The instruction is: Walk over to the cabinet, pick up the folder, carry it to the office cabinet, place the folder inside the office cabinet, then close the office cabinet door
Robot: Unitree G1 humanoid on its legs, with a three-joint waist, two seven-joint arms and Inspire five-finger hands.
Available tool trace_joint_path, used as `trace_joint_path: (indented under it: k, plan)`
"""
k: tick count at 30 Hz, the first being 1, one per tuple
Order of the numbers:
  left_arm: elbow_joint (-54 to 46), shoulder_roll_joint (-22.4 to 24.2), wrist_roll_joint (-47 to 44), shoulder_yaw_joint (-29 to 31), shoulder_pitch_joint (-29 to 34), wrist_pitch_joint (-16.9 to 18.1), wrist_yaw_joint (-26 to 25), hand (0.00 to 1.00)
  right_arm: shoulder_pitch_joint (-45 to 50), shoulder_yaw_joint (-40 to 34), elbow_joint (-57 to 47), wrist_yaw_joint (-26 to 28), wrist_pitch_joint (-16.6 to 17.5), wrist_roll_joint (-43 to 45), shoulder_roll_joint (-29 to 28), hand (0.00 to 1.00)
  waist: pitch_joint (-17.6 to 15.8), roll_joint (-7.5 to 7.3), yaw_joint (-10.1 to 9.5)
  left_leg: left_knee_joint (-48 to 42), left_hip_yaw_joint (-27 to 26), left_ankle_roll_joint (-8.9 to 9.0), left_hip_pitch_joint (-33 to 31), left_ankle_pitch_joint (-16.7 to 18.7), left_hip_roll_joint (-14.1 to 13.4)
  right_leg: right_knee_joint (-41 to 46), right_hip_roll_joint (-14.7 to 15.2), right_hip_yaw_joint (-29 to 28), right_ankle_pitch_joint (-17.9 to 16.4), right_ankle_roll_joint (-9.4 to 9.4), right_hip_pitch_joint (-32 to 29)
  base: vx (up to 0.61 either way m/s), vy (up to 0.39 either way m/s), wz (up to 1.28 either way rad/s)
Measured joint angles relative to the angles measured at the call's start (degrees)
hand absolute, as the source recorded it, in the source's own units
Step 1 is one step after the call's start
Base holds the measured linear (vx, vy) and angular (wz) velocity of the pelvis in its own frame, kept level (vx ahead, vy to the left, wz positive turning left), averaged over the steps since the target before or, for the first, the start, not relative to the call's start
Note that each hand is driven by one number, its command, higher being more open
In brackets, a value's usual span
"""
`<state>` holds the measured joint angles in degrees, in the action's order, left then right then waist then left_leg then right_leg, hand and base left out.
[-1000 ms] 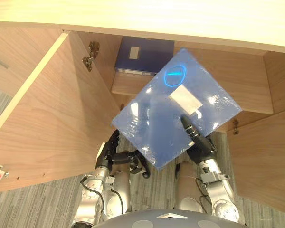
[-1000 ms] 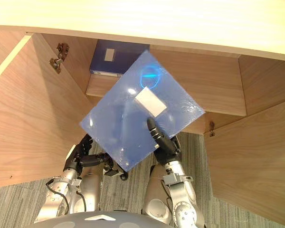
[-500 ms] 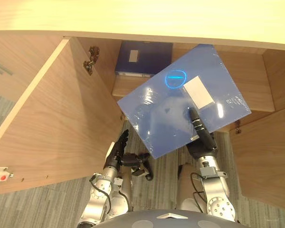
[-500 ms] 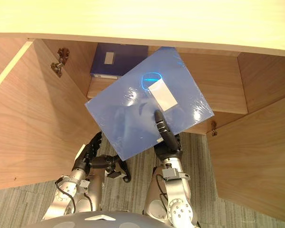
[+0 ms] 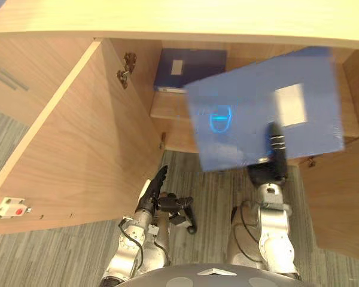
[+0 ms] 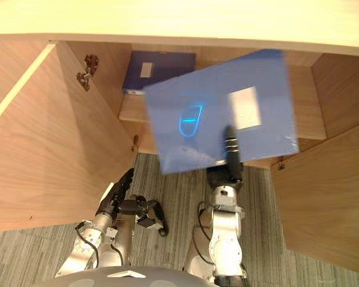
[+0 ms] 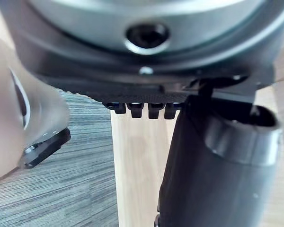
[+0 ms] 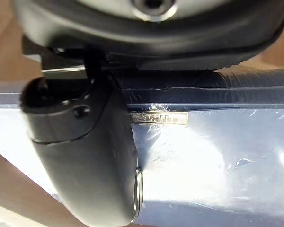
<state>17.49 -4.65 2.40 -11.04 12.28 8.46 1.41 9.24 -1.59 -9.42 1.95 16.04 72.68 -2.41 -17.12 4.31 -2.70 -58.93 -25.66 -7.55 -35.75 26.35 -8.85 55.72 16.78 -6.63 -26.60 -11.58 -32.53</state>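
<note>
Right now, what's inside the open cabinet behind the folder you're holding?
A dark blue box file lies at the left of the shelf. The folder in the right hand covers the shelf's middle and right; anything there is hidden.

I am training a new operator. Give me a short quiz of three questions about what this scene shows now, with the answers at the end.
1. True or false: the left hand helps to hold the folder.
2. What lies on the shelf? A: a dark blue file. B: a red cup. C: a stack of white paper.
3. Fill in: the left door stands ____.

Key
1. False. The right hand alone holds it, with its thumb on top; the left hand hangs low with straight fingers.
2. A.
3. open.
</note>
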Motion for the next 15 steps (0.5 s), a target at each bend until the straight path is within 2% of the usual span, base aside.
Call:
trace_joint_path:
  k: [3,8,11,13,15]
  plan:
    - [-0.1,-0.6,-0.7,-0.7,0.2,0.0,0.0,1.0,-1.4,-1.5,1.2,-0.5,2.7,0.8,-0.1,0.0,0.0,-0.01,-0.03,-0.2,-0.2,-0.04,-0.2,0.0,0.3,0.4,0.2,-0.3,0.0,-0.04,-0.6,-0.01,0.028,0.01]
    - [-2.6,-1.8,-3.7,-2.7,-1.0,0.0,0.0,1.0,-3.4,-1.4,6.0,-3.1,2.7,0.8,-0.3,0.0,-0.3,-0.05,-0.16,-3.7,0.3,-0.03,-4.7,0.3,0.0,5.4,0.2,-0.8,-0.4,-0.62,-5.4,-0.02,-0.048,0.07]
    - [-2.8,-1.7,-5.0,-4.0,-3.4,-0.2,0.1,1.0,-6.2,-1.6,11.1,-6.3,1.6,0.6,-0.3,0.0,-1.6,0.22,-0.2,-8.0,1.2,0.51,-7.9,1.3,-1.2,10.4,0.0,-0.9,-2.3,-1.32,-8.5,-0.05,-0.081,0.07]
    - [-3.4,-1.5,-5.1,-4.5,-4.2,-0.6,0.1,1.0,-6.5,-1.6,12.4,-7.6,0.3,0.5,-0.2,0.0,-3.2,0.65,-0.18,-9.4,1.6,0.56,-8.3,1.7,-1.8,12.0,0.0,-0.9,-3.0,-1.02,-8.8,-0.04,-0.061,0.04]
    - [-4.7,-1.5,-5.1,-4.5,-4.5,-1.3,0.1,1.0,-6.4,-1.6,14.3,-7.6,-0.9,0.3,-0.2,0.0,-3.3,0.68,-0.02,-10.0,1.7,0.6,-9.6,1.7,-1.8,13.2,0.0,-1.1,-3.3,-0.68,-10.4,-0.03,-0.047,0.03]
